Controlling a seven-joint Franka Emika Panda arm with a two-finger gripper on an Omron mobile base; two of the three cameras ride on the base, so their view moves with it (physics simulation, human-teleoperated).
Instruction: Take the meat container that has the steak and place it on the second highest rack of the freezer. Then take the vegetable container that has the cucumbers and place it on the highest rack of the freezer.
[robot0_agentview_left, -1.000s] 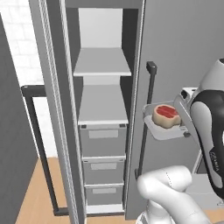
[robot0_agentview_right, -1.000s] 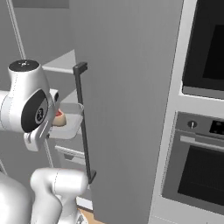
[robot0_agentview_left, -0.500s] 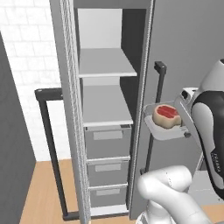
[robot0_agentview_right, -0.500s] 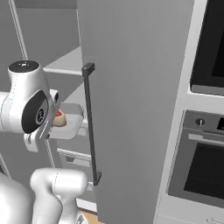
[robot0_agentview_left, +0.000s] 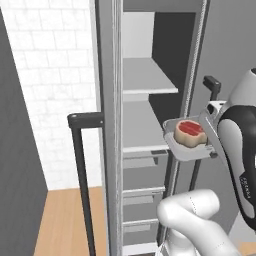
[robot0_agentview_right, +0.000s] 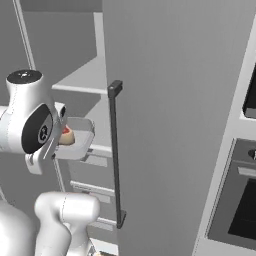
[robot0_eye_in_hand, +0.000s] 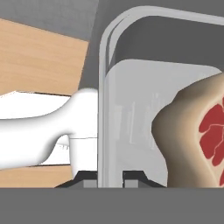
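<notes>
Claw (robot0_eye_in_hand: 110, 177) clamped on the near rim of the tray (robot0_eye_in_hand: 131, 131), its two dark tips pinching the thin wall from either side. The tray — a shallow, rounded-corner dish of pale translucent plastic with a raised lip — is held roughly level in front of the open freezer, just outside the shelves (robot0_agentview_left: 142, 85), and carries the steak (robot0_agentview_left: 190, 131): a thick tan-edged slab with a marbled red face. To do this step well, keep the tray level so the steak does not slide, bring it in between door edge and frame, and set it flat on the second shelf down — judged to be the lower flat white board (robot0_agentview_left: 140, 135) above the drawers (robot0_agentview_left: 142, 172).
</notes>
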